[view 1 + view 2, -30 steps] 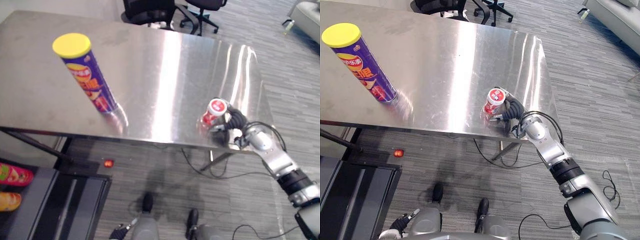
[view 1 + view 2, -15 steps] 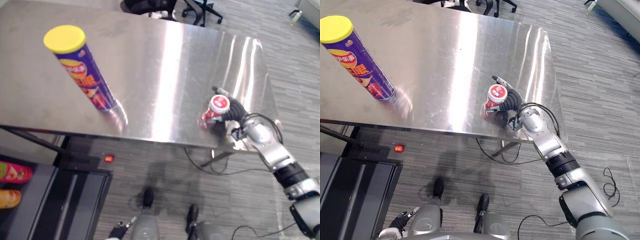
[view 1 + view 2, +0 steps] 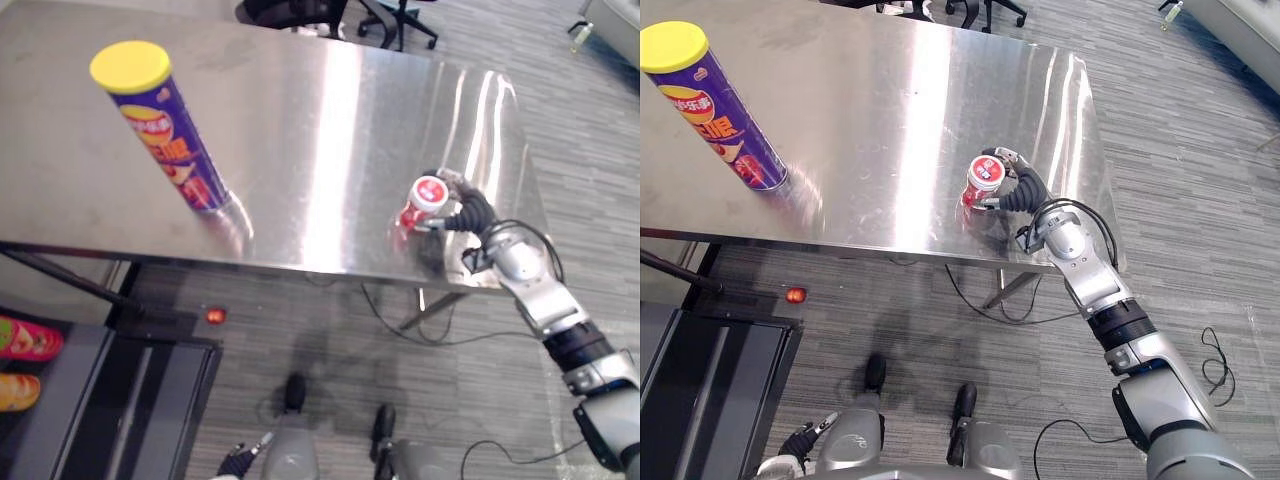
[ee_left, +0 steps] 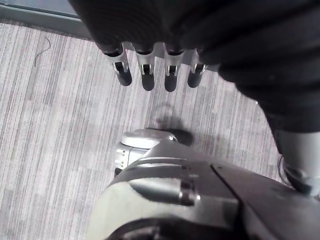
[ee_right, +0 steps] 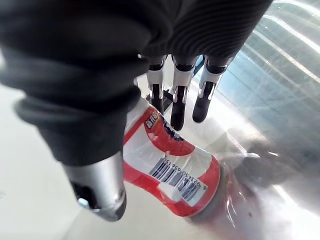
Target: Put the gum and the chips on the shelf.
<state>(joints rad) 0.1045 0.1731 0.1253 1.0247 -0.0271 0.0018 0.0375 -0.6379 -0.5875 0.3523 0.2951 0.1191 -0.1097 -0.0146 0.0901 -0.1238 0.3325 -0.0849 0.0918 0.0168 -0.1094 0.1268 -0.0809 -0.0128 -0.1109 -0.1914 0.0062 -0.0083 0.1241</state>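
The gum, a small red-and-white bottle, stands tilted on the steel table near its front right edge. My right hand is curled round it from the right. In the right wrist view the gum sits between the thumb and the fingers. The chips, a tall purple can with a yellow lid, stand upright far to the left on the table, untouched. My left hand hangs over the grey floor with relaxed fingers and holds nothing.
A low dark shelf unit stands on the floor at the lower left, with two other snack cans lying on it. Black office chairs stand behind the table. A small red light glows under the table's front edge.
My right hand's fingers have curled in round the gum, and the bottle now leans. The whole picture has shifted a little with the camera. The chips stay put.
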